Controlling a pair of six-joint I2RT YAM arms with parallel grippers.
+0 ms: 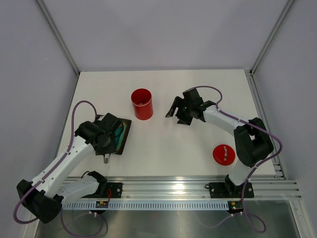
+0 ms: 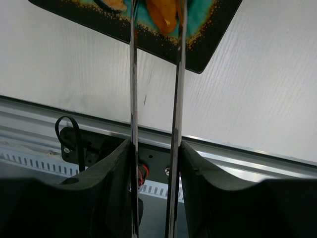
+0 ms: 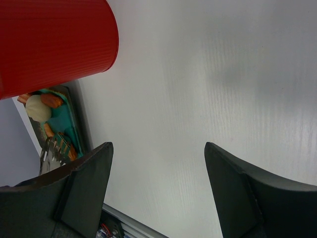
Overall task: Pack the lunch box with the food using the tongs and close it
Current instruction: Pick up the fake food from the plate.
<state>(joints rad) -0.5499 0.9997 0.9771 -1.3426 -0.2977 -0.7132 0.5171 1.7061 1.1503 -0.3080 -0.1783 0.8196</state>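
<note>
My left gripper is shut on the tongs, one dark finger pressed against each of the two thin metal strips. The strips run forward over the black tray, and an orange piece of food lies between their tips. From above, the left gripper hangs over the tray, with the tongs' joined end sticking out behind it. The red lunch box stands open and upright. Just right of it my right gripper is open and holds nothing. The red lid lies near the right arm's base.
In the right wrist view the lunch box fills the upper left. Past it, the tray's teal mat carries a cream ball and orange pieces. An aluminium rail runs along the near table edge. Grey walls enclose the table.
</note>
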